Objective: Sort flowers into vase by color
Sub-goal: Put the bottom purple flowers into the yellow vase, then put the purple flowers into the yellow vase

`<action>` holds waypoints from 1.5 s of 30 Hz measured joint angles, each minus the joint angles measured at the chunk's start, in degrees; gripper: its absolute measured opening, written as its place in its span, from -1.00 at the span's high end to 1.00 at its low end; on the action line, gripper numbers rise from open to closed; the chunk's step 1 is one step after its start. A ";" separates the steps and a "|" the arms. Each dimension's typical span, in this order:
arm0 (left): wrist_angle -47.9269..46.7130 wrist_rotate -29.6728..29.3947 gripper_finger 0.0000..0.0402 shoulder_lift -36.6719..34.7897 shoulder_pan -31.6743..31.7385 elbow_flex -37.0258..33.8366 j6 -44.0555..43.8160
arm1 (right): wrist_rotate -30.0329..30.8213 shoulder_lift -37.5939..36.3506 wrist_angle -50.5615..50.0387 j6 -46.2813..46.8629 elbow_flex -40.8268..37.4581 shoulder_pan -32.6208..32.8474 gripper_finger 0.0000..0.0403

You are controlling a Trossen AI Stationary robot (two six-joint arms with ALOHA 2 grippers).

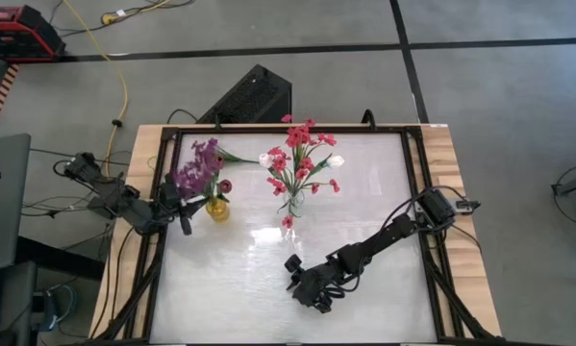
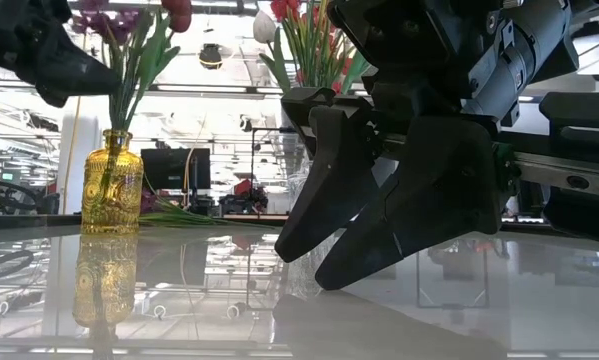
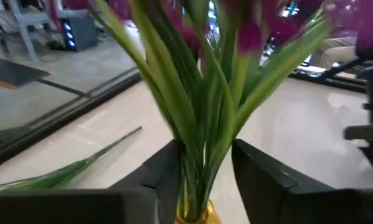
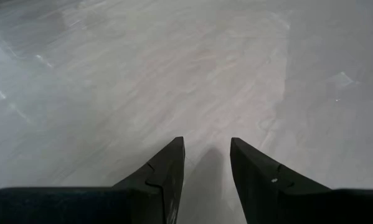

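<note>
A yellow glass vase (image 1: 216,209) (image 2: 111,185) stands at the table's left and holds purple flowers (image 1: 197,171) on green stems (image 3: 202,137). My left gripper (image 3: 205,180) (image 1: 182,213) is open, level with the stems just above the vase mouth, one finger on each side of the bunch. A clear vase (image 1: 295,204) at mid table holds red-pink flowers (image 1: 299,154) and white buds (image 1: 337,161). My right gripper (image 4: 206,168) (image 1: 310,291) hangs open just above the bare table near the front, with nothing between its fingers. My left gripper comes level from the table's left, its fingers (image 3: 164,177) standing on either side of the purple flowers' stems (image 3: 198,180) just above the yellow vase's mouth. The stems nearly fill the gap. Whether the fingers touch them, I cannot tell.
A loose green sprig (image 1: 234,156) (image 3: 68,171) lies on the table behind the yellow vase. One red bloom (image 1: 288,222) lies at the clear vase's foot. A black box (image 1: 254,96) sits on the floor beyond the far edge. Bare tabletop (image 1: 230,288) stretches along the front.
</note>
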 joint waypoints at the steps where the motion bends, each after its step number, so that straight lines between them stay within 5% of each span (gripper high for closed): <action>1: -1.81 1.00 0.34 -0.02 0.00 0.99 -1.19 | 0.00 0.00 0.00 0.00 0.00 0.00 0.21; 12: -31.17 17.30 0.19 1.02 0.01 13.41 -32.33 | 0.00 0.00 0.00 0.00 0.00 0.00 0.21; 16: -40.18 18.58 0.19 2.76 0.01 16.96 -42.62 | 0.00 0.00 0.00 0.00 0.00 0.00 0.21; 25: -65.93 6.79 0.19 9.70 1.72 31.22 -53.38 | 0.00 0.00 0.00 0.00 0.00 0.00 0.21; 41: -64.62 -22.12 0.19 14.49 12.82 44.49 -39.40 | 0.00 0.00 0.00 0.00 0.00 0.00 0.21; 45: -55.60 -25.97 0.19 14.82 12.66 47.56 -31.00 | 0.00 0.00 0.00 0.00 0.00 0.00 0.21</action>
